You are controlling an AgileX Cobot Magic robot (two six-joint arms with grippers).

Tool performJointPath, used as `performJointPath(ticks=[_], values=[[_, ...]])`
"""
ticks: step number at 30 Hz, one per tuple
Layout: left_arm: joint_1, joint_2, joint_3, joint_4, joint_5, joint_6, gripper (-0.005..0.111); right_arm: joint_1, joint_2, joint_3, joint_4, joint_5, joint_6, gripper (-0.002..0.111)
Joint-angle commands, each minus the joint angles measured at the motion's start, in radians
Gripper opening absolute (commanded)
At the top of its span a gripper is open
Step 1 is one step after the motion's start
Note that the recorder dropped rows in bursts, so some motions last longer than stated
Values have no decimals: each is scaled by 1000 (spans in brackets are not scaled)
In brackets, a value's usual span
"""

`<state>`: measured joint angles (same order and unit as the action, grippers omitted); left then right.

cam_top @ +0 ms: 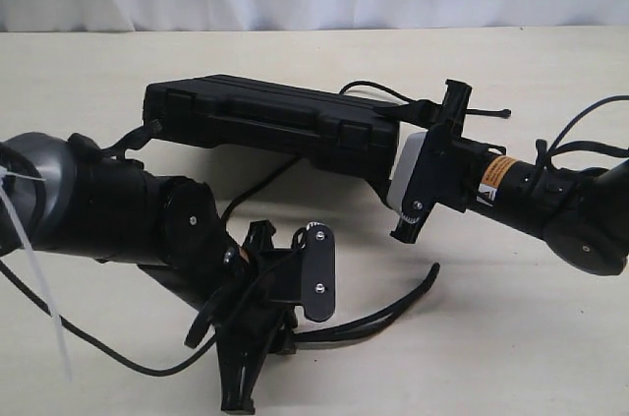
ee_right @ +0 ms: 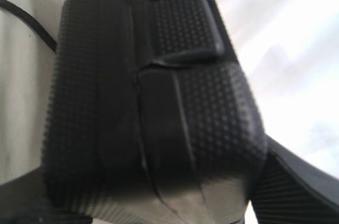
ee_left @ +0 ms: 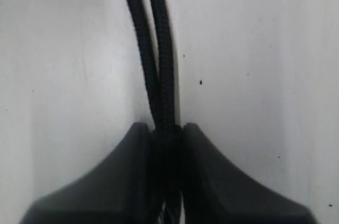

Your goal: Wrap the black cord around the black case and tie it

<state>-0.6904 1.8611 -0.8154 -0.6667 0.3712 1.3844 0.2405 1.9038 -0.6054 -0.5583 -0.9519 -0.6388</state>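
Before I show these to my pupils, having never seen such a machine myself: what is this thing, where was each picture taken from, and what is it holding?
This is a robot with two arms, each ending in a pinching tool. The wide picture comes from a camera off the arms. The two close-ups come from cameras on the wrists. Above the pale table is a black case, with a black cord running out from beneath it. The left tool is pinched shut on two strands of that cord, as its close-up shows. The right tool grips one end of the case, which fills its close-up.
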Motion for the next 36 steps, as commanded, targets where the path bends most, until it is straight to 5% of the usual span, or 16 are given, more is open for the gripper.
performJointPath(ticks=[1,10,19,28,36], values=[[-9,-16,-46,35,49,-10,0,-5,2,-1,46,6,33,4],[25,-140,-34,127,127,-399,0,-5,2,-1,68,6,247,4],[215,-324,120,52,4,-542,0,-5,2,-1,216,6,272,4],[337,-468,167,-366,-8,-146,0,-5,2,-1,266,6,326,4],[552,-431,173,-921,478,481,0,-5,2,-1,266,6,349,4]])
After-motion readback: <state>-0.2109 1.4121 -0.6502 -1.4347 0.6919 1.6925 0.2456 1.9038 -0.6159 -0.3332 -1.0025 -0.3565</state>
